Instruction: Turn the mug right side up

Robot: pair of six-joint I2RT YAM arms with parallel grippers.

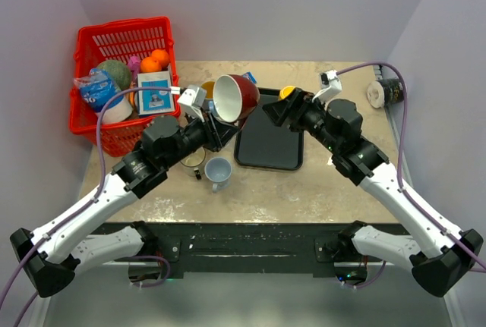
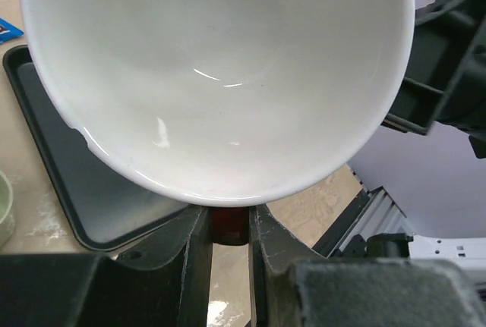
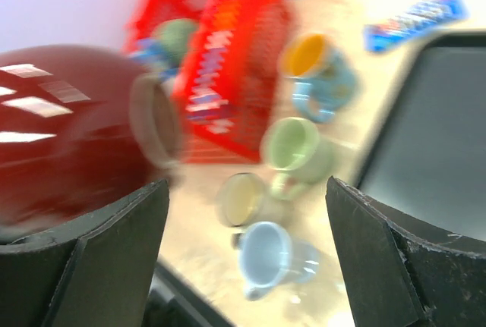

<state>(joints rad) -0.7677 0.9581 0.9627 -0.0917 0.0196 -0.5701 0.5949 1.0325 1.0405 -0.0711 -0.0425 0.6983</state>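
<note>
Holding the red mug up in the air by the left edge of the black tray, the left gripper has its fingers squeezed on a red part of it. The mug is tipped on its side, so I think it is about half turned and must yet be set down on its bottom. The right gripper has its fingers spread wide, holding nothing.
</note>
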